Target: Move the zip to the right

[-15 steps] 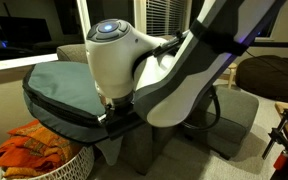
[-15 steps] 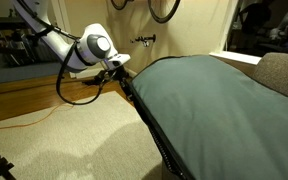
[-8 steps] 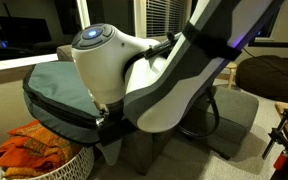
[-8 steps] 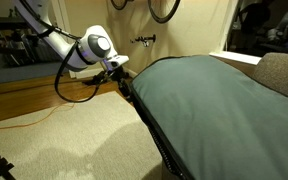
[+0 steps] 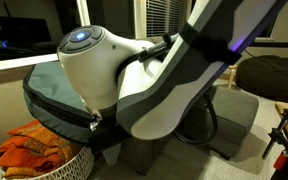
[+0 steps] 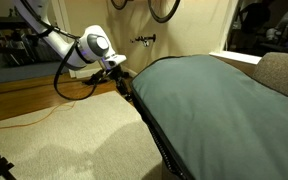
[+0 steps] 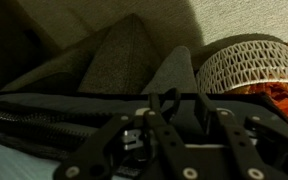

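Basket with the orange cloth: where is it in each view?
In an exterior view: basket at bottom left, lower than the bag.
In an exterior view where the bag fills the right side: not in it.
Wrist view: basket at upper right.
Shared landmark: the black zipper band along the bag.

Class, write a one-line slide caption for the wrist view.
Black robot gripper at a long black zipper band, white woven basket beyond.
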Motion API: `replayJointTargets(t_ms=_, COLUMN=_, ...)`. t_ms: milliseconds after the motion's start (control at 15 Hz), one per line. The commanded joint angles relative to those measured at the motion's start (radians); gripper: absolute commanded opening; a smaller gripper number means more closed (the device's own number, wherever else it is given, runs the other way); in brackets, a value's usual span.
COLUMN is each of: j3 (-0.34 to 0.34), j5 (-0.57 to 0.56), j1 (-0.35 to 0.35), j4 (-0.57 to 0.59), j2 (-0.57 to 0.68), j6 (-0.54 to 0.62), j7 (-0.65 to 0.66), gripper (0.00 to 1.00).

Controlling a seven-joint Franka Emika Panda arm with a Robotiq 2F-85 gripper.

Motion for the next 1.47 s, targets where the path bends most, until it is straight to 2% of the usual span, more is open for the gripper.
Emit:
replayJointTargets(t_ms=0, j3=0.008, j5=-0.036, j1=-0.022, j4=0.036, j2=0.024, j6=-0.021, j7=0.047, gripper=0.17)
replayJointTargets(t_ms=67, j3=0.009, j5=-0.036, j1=-0.024, j4=0.038, j2=0.029, j6=-0.020, j7=0.050, gripper=0.30)
replayJointTargets(t_ms=133, j3=0.011, j5=-0.037, j1=-0.028, j4=0.039, j2=0.032, j6=-0.020, j7=0.048, gripper=0.66)
replayJointTargets(t_ms=200, j3=0.010, j5=-0.036, j1=-0.029, j4=0.041, j2=0.037, j6=-0.021, j7=0.051, gripper=0.63)
replayJointTargets(t_ms=267, j3=0.010, j5=-0.035, j1=-0.029, j4=0.041, j2=0.041, j6=-0.021, j7=0.054, gripper=0.64)
replayJointTargets(t_ms=533, j3=0.007, j5=-0.037, j1=-0.031, j4=0.042, j2=0.047, j6=-0.021, j7=0.060, gripper=0.88)
replayJointTargets(t_ms=600, j3=0.007, j5=-0.037, j1=-0.031, j4=0.044, j2=0.049, j6=-0.022, j7=0.060, gripper=0.92)
replayJointTargets(t_ms=667, j3=0.005, j5=-0.038, j1=-0.030, j4=0.045, j2=0.050, j6=-0.022, j7=0.060, gripper=0.52)
replayJointTargets(t_ms=733, j3=0.004, j5=-0.039, j1=-0.030, j4=0.045, j2=0.051, j6=-0.021, j7=0.060, gripper=0.55)
replayJointTargets(t_ms=800, j3=0.004, j5=-0.039, j1=-0.030, j4=0.045, j2=0.052, j6=-0.021, j7=0.059, gripper=0.54)
replayJointTargets(t_ms=933, j3=0.005, j5=-0.038, j1=-0.030, j4=0.044, j2=0.052, j6=-0.020, j7=0.059, gripper=0.40)
replayJointTargets(t_ms=1000, j3=0.005, j5=-0.038, j1=-0.029, j4=0.044, j2=0.052, j6=-0.020, j7=0.060, gripper=0.57)
replayJointTargets(t_ms=1067, j3=0.003, j5=-0.041, j1=-0.028, j4=0.044, j2=0.053, j6=-0.019, j7=0.060, gripper=0.30)
replayJointTargets(t_ms=1133, j3=0.002, j5=-0.041, j1=-0.028, j4=0.044, j2=0.053, j6=-0.019, j7=0.060, gripper=0.29)
replayJointTargets(t_ms=1400, j3=0.001, j5=-0.042, j1=-0.029, j4=0.044, j2=0.053, j6=-0.018, j7=0.060, gripper=0.02)
